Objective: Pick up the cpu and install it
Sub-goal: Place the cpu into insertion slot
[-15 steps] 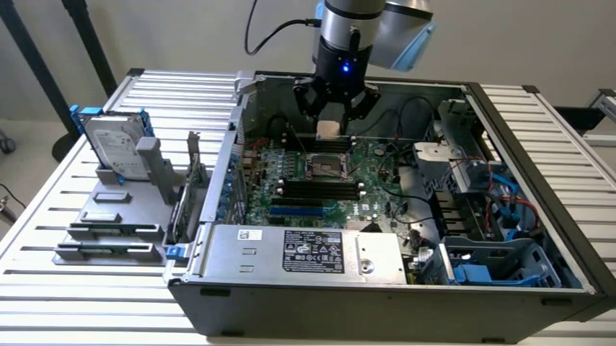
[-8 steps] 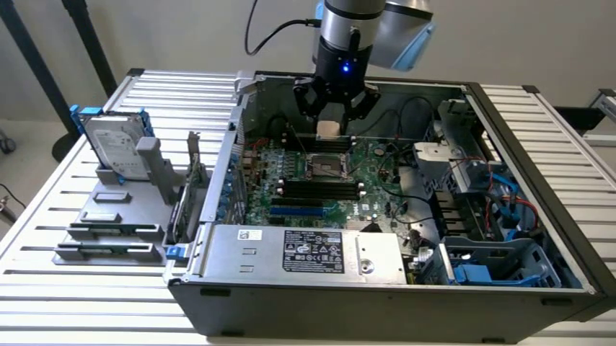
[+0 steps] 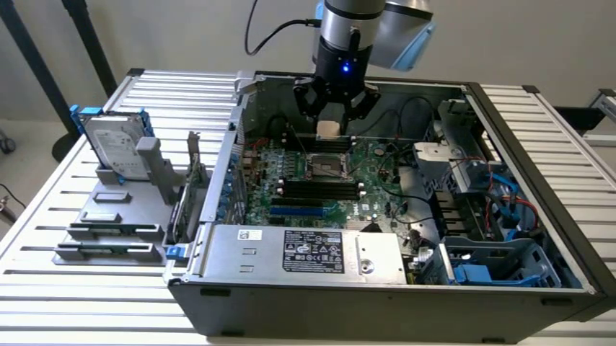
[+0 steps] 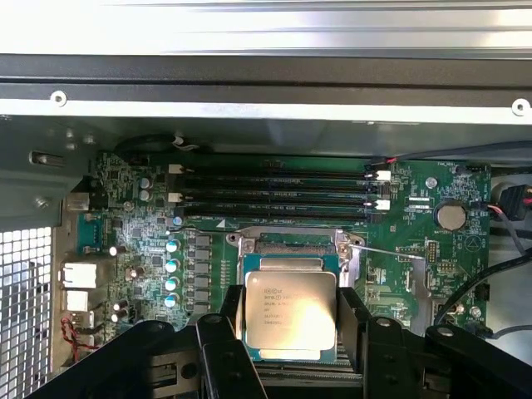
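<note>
- The gripper (image 3: 334, 119) is gripping the cpu (image 4: 289, 309) flat between its jaws.
- The cpu is hovering above the open socket (image 3: 327, 167), not touching, edges running parallel.

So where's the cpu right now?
The cpu is held in the claw inside the open computer case, over the green motherboard near its socket, at the middle of the exterior view.

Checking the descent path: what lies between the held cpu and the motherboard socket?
Nothing: in the exterior view the cpu hangs above the socket with only bare air between them.
</note>
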### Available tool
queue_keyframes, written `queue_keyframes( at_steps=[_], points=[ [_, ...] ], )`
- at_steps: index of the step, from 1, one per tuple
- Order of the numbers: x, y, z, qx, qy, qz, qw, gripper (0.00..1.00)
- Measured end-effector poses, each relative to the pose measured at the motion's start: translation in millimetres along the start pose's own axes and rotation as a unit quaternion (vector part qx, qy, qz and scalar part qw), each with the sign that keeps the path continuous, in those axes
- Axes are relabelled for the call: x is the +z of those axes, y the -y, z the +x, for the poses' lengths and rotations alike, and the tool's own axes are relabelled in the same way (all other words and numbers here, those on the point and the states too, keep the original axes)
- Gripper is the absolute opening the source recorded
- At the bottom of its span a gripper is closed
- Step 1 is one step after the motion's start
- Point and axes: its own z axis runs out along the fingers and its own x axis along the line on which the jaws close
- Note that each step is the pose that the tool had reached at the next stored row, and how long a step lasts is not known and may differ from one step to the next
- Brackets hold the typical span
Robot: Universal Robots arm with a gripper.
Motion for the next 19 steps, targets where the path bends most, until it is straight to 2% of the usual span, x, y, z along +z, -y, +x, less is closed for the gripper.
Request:
queue_keyframes(
  at_steps=[5, 10, 15, 19],
  points=[
    [0.0, 0.0, 0.2, 0.001, 0.0001, 0.0, 1.0, 0.55],
    [0.9, 0.2, 0.3, 0.042, 0.0036, -0.0016, 0.9991, 0.55],
    [2.1, 0.3, 0.2, 0.087, 0.0075, -0.0034, 0.9962, 0.55],
    [3.1, 0.3, 0.2, 0.123, 0.0107, -0.005, 0.9923, 0.55]
  ],
)
